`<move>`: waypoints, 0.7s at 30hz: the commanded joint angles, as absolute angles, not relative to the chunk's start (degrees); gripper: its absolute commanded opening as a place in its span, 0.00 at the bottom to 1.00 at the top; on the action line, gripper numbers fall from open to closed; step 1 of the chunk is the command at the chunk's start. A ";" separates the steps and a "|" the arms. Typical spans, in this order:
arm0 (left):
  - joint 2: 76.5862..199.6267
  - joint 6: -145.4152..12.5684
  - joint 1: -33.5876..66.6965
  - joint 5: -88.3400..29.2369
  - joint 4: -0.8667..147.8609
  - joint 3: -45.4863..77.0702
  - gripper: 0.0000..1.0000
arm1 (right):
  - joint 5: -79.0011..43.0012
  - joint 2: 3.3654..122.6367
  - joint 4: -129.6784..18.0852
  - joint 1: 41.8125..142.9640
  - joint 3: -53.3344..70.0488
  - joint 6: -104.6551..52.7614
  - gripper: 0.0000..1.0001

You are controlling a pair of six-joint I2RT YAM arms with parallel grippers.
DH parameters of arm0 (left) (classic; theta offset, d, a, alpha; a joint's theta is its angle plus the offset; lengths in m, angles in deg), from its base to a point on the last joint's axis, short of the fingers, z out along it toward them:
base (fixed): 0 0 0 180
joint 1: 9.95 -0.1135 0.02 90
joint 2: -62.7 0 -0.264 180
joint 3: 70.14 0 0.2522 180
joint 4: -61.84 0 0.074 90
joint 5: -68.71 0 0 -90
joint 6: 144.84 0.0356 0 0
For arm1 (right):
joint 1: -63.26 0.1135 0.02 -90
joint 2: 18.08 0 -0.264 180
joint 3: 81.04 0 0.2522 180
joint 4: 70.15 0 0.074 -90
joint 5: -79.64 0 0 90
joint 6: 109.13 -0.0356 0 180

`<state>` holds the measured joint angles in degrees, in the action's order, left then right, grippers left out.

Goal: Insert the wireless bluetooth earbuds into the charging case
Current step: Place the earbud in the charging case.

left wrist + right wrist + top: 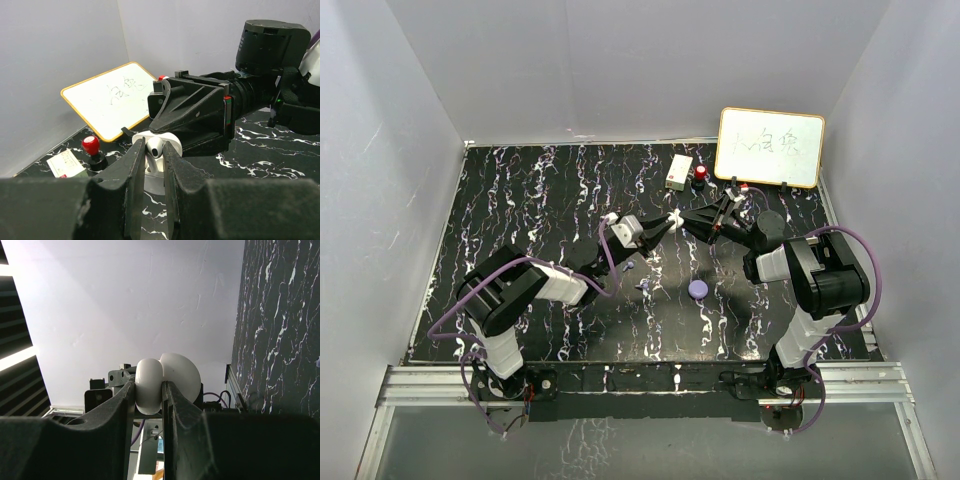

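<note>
Left wrist view: our left hand [153,156] is pinched tight on one earbud [155,147], poised at the mouth of the open charging case [153,184]. The right hand [149,392] clamps that case. The earbud is not seated yet, and we can't locate the other one.

Overhead rear view, wrist closeups share case [180,372]

You are stretching both arms forward and inward, so your left gripper [667,222] and right gripper [692,224] are meeting tip to tip. The left arm is folding low at its elbow, and the right is bending above its base. Both sets of jaws are clamping down to a narrow gap, fingers parallel.
</note>
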<state>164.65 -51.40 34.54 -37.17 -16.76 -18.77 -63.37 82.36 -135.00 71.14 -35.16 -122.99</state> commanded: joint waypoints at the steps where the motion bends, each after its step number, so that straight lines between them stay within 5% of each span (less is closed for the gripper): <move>1: 162.75 -50.25 34.87 -36.85 -26.70 -19.46 0.00 | -62.78 80.53 -139.39 71.44 -34.89 -123.37 0.00; 21: 163.22 -50.03 35.12 -36.91 -26.70 -19.20 0.00 | -62.77 80.70 -139.62 71.43 -34.92 -123.46 0.00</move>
<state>164.65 -50.96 34.65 -36.93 -17.17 -18.99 -63.37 82.36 -135.02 71.18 -35.16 -122.99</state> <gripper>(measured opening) 0.166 0.226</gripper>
